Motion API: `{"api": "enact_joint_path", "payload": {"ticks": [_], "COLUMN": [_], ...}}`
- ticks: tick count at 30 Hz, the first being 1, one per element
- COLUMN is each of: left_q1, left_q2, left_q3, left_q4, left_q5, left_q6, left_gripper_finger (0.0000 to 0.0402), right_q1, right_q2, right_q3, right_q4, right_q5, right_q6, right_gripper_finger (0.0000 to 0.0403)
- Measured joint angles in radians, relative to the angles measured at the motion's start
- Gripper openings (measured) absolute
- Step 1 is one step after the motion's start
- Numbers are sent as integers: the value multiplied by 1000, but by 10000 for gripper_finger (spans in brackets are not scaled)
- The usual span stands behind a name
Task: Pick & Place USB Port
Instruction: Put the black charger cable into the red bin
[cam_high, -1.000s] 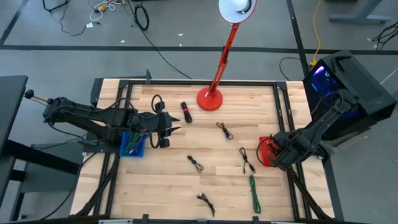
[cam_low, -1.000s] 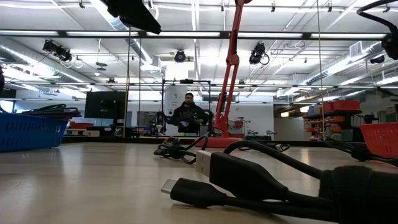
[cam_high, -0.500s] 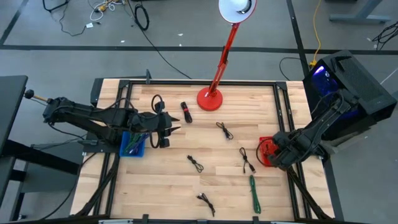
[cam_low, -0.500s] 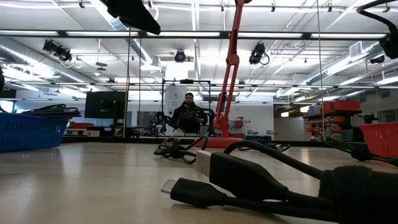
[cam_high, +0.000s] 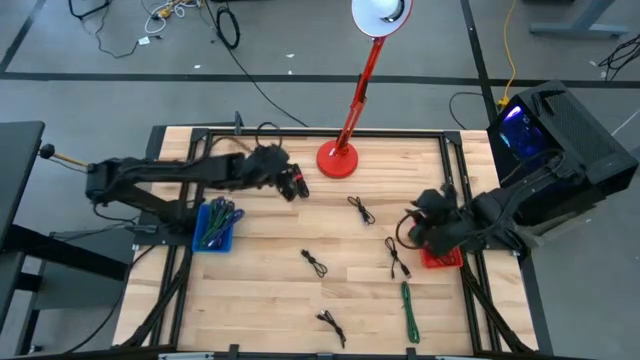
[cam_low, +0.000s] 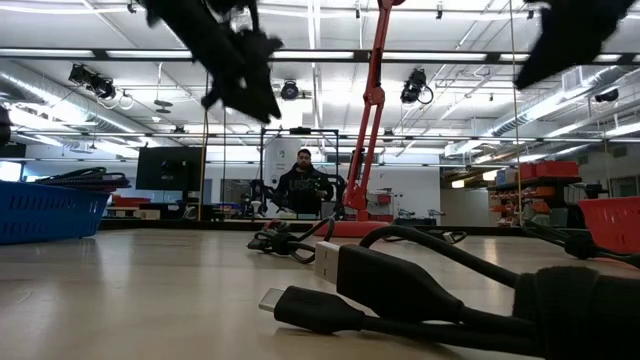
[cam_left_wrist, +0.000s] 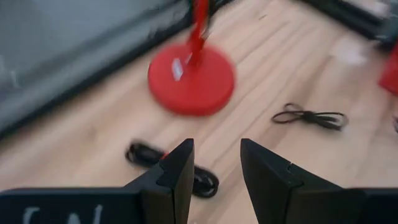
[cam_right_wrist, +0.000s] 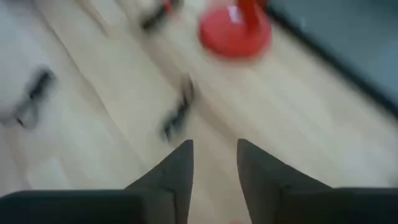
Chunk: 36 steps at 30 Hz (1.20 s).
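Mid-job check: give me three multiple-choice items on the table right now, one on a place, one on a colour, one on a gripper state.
1. The small blue plastic bin sits on the table's:
A left side
B right side
C centre

2. The round lamp base is:
A blue
B red
C green

3. The left gripper's jaws are:
A clamped on a cable
B open, empty
C out of view

Answers:
A, blue plastic bin lies left in the high view.
B, lamp base is red.
B, left gripper shows a bare gap.

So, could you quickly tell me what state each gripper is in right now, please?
Left gripper: open, holding nothing, above the black cable near the red lamp base.
Right gripper: open, holding nothing, over bare table.
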Motion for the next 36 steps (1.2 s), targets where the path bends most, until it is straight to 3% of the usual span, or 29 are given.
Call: {"api": "enact_joint_path", "payload": {"ticks": [5, 10, 21, 36], "left_q1": [87, 130, 184, 174], "left_q2": [134, 226, 316, 376], "left_q3": [0, 0, 0, 2], "left_q4": [-1, 9, 116, 121], "left_q5": [109, 123, 257, 234], "left_q6": [-151, -277, -488, -559], "left_gripper_finger": [137, 137, 138, 151], "right_q1": [-35, -37, -36, -36], "right_q2": [0, 0, 68, 92], "right_q3": [0, 0, 0, 1], "right_q4": [325, 492, 504, 535], "right_q5": [61, 61, 60, 60], "right_q6": [-361, -549, -611, -658], "right_gripper_finger": [116, 111, 109, 109]}}
